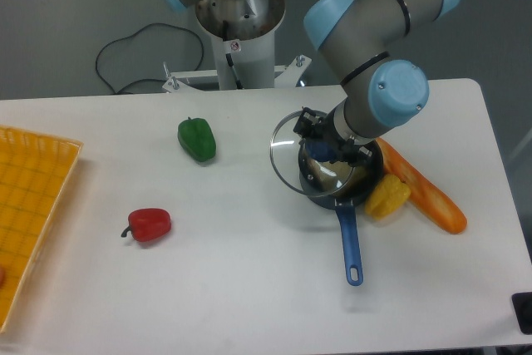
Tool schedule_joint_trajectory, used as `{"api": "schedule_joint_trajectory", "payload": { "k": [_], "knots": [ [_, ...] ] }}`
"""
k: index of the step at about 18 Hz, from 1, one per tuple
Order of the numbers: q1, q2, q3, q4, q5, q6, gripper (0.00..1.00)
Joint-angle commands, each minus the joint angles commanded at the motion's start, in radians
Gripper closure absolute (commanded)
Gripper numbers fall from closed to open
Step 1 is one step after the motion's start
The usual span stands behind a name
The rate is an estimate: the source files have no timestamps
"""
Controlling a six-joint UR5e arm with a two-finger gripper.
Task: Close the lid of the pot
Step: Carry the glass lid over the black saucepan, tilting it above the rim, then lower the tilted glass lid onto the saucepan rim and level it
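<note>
Gripper (pixel 326 153) clamps round glass lid (pixel 301 155) by its blue knob | offset left of dark blue-handled pot (pixel 345 197) | you'd centre before lowering.

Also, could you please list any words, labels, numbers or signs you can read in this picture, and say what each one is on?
No text is readable.
Small round red-and-white sticker on the robot's base column: a sign, too small to make out.
Pot, lid, vegetables and yellow tray: no markings visible.
</note>
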Motion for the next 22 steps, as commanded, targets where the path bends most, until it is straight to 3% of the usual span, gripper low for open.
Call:
{"api": "schedule_joint_trajectory", "payload": {
  "k": [11,22],
  "knots": [
    [0.018,-0.02,-0.034,0.011,0.028,0.055,0.41],
    [0.031,-0.063,-0.021,0.014,0.074,0.054,0.4]
  ]
}}
